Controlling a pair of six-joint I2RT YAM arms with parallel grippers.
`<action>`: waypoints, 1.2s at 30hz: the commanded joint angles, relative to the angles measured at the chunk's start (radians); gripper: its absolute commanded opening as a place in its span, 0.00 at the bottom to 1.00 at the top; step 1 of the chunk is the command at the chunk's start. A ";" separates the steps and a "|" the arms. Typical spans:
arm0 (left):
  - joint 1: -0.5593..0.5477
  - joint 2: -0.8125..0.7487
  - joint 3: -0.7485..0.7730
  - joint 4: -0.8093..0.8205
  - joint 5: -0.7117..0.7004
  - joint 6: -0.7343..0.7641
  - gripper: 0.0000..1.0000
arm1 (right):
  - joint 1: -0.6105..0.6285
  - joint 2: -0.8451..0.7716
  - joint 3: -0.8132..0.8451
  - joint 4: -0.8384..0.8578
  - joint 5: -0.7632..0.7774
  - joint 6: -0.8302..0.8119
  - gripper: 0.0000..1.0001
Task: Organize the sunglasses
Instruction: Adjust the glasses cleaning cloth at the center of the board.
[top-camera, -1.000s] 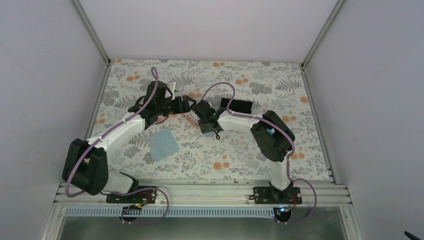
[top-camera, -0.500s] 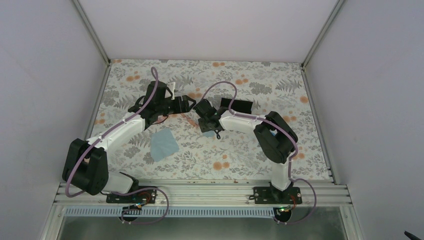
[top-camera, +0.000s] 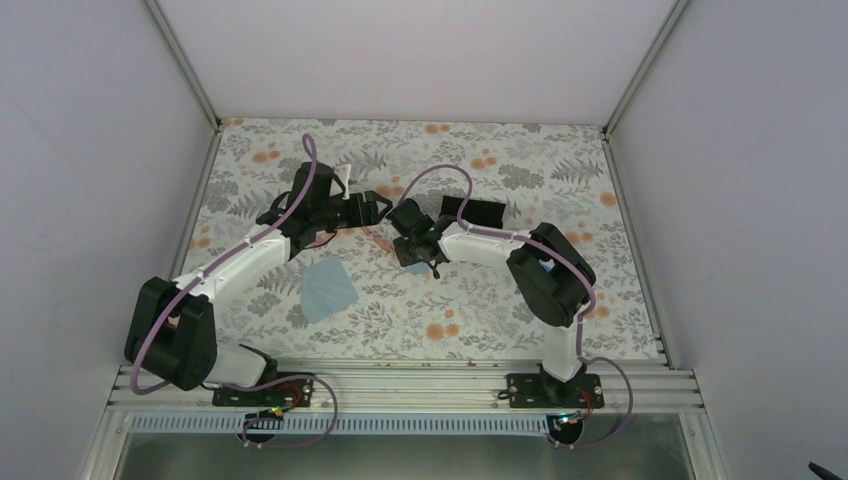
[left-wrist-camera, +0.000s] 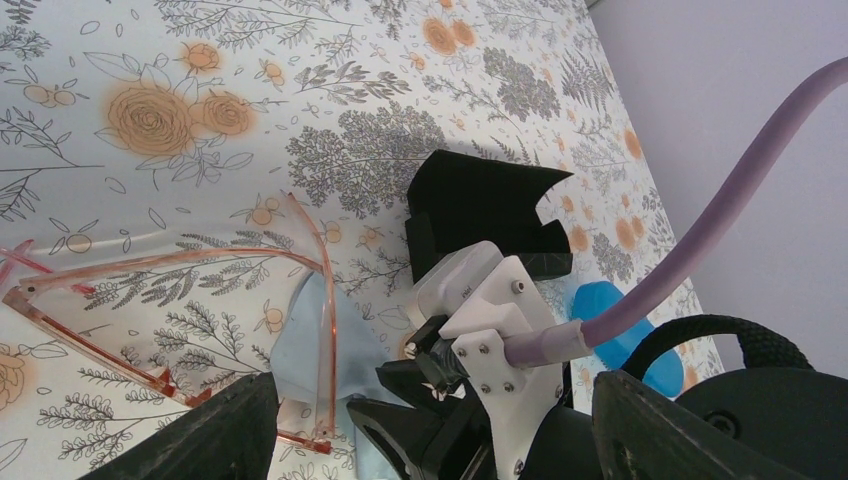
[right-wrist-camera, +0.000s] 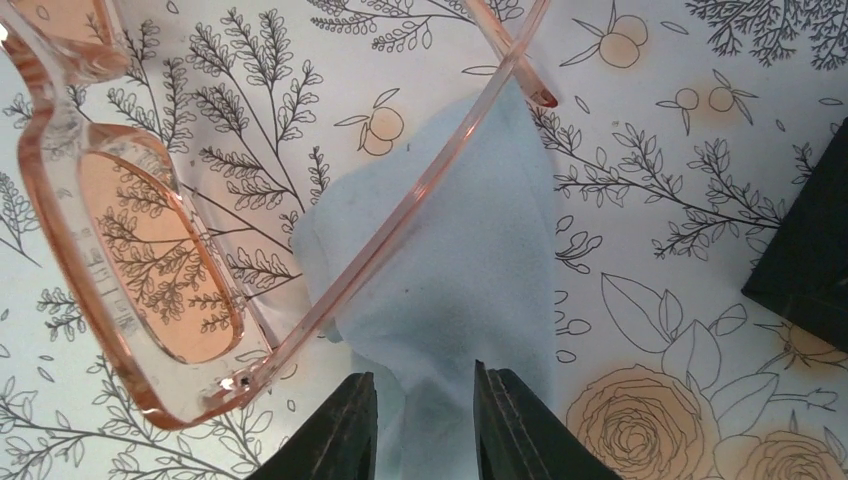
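From my station I saw the left arm stretched up from its base and bent rightward across the floral surface (top-camera: 500, 310), its left gripper (top-camera: 378, 208) held well up and pointing toward the middle, jaws wide with nothing between them. The right arm rose from its base, folded at the elbow and ran its forearm leftward, so the right gripper (right-wrist-camera: 420, 385) tipped down over the centre, close to the left one and facing it. Its jaws stood narrow, with a light blue cloth (right-wrist-camera: 470, 280) filling the gap between the tips; I could not tell whether they actually pinched it. The sunglasses (right-wrist-camera: 150, 250) lay on the surface just ahead of those jaws, between the two grippers. Their pink lenses were to the left in the right wrist view, and their thin arms crossed near the tips. One arm lay across the top of the cloth. A black box (left-wrist-camera: 480, 200) with a notched edge sat on the surface just behind the right gripper, and a blue case (left-wrist-camera: 605, 305) lay beyond it, mostly hidden by the right arm and its cable. I could not see inside either; the sunglasses were outside both. A second cloth (top-camera: 328, 288) lay flat nearer the bases, beside the left forearm.
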 joint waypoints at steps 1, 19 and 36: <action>0.001 0.004 -0.009 -0.002 -0.002 0.007 0.78 | -0.001 0.008 0.003 0.023 0.014 -0.007 0.25; 0.001 0.006 -0.008 -0.004 -0.004 0.008 0.78 | -0.001 0.027 0.013 0.018 0.045 0.004 0.13; 0.000 -0.067 -0.061 -0.041 -0.121 -0.031 0.75 | -0.019 -0.223 -0.143 -0.089 -0.215 0.179 0.04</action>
